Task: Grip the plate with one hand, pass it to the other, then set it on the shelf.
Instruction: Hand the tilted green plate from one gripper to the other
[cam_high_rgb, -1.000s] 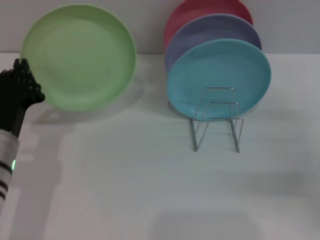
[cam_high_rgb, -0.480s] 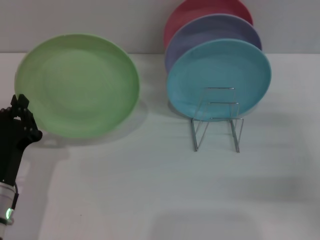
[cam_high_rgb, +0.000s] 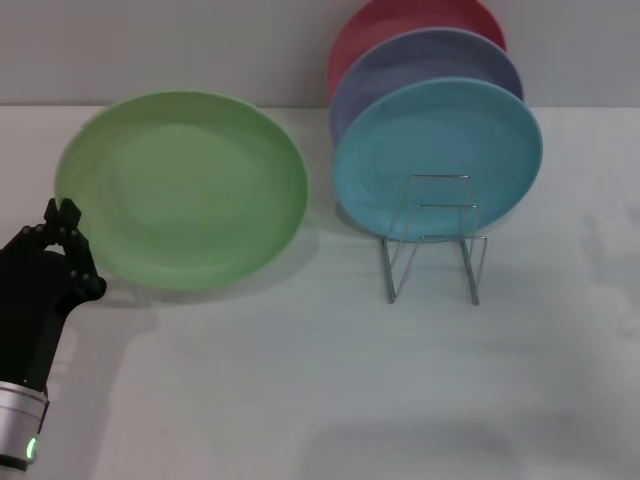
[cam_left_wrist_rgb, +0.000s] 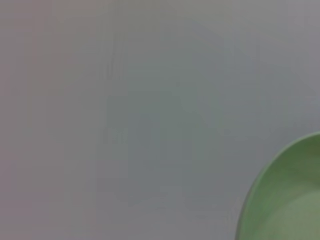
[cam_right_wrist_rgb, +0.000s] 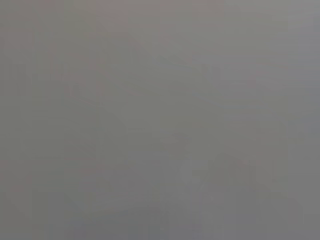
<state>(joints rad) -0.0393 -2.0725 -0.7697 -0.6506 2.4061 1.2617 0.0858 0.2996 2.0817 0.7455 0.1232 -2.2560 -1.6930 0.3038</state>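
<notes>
Green plate (cam_high_rgb: 185, 190): held at its left rim, clamped by the left hand (cam_high_rgb: 62, 240), raised above the counter (cam_high_rgb: 300, 380). Right hand: unseen. Handover and placing on the rack (cam_high_rgb: 432, 238): outstanding.

The light green plate (cam_high_rgb: 182, 190), round and matte, is held tilted up, left of the chrome wire shelf (cam_high_rgb: 434, 238).

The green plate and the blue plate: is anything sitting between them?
Nothing; the head view shows only bare white table between green plate and blue plate.
</notes>
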